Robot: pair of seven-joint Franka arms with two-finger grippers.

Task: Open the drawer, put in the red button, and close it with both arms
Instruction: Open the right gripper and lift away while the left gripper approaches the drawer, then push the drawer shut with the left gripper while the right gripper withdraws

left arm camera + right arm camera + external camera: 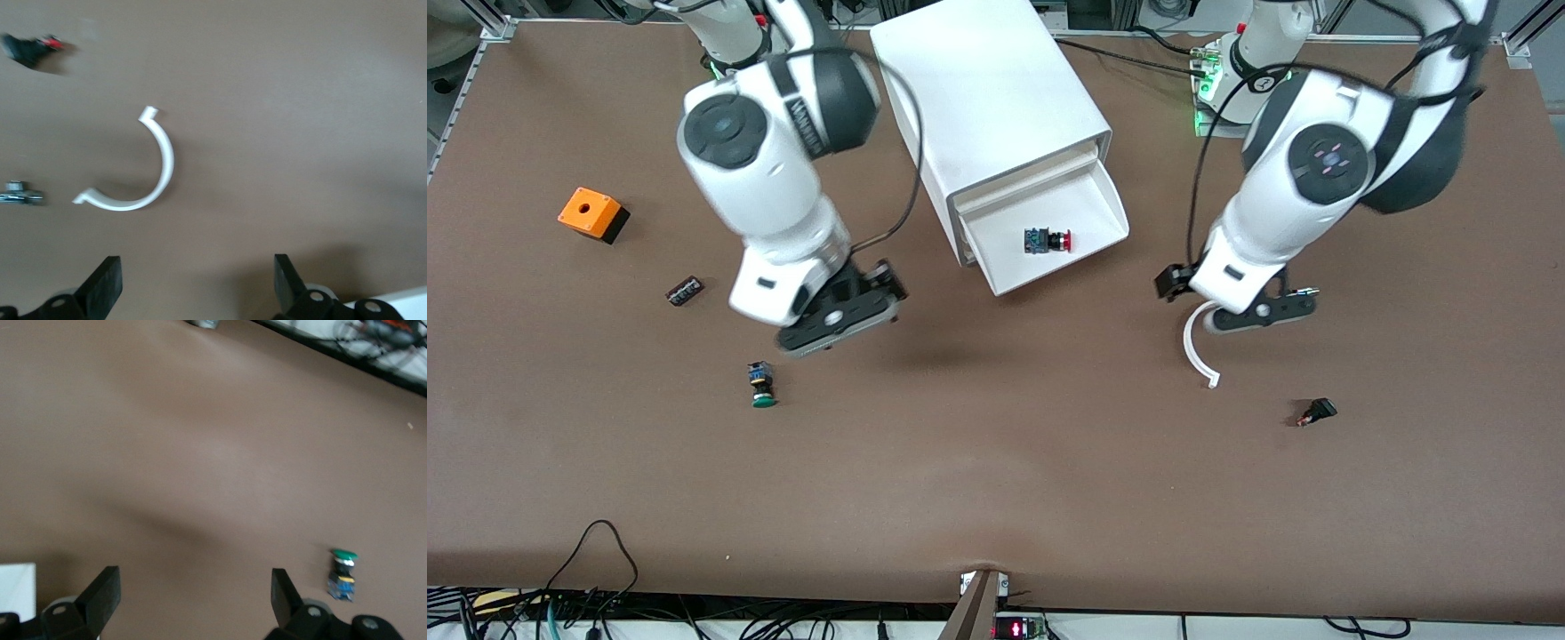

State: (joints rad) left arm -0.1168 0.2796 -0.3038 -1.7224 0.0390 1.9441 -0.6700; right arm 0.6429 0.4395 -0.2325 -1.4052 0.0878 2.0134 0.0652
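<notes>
the large white box cabinet [996,107] stands on the brown table [996,462] between the two arms, and its shallow white tray drawer [1049,236] is pulled out toward the front camera. the small red button with a round red cap on a black-and-blue body [1048,240] lies on its side inside that drawer, on the tray floor. the right gripper [840,311] hangs over bare table near the drawer's front, toward the right arm's end, its black fingers [100,593] spread wide with nothing between them. a like button with a green cap [762,385] lies on the table just nearer the front camera than that gripper. the left gripper [1258,311] hangs over the table toward the left arm's end, its fingers [107,283] also wide apart and empty, over a curved white plastic strip [143,177] lying flat. an orange box with a hole [591,214] sits well apart, toward the right arm's end.
</notes>
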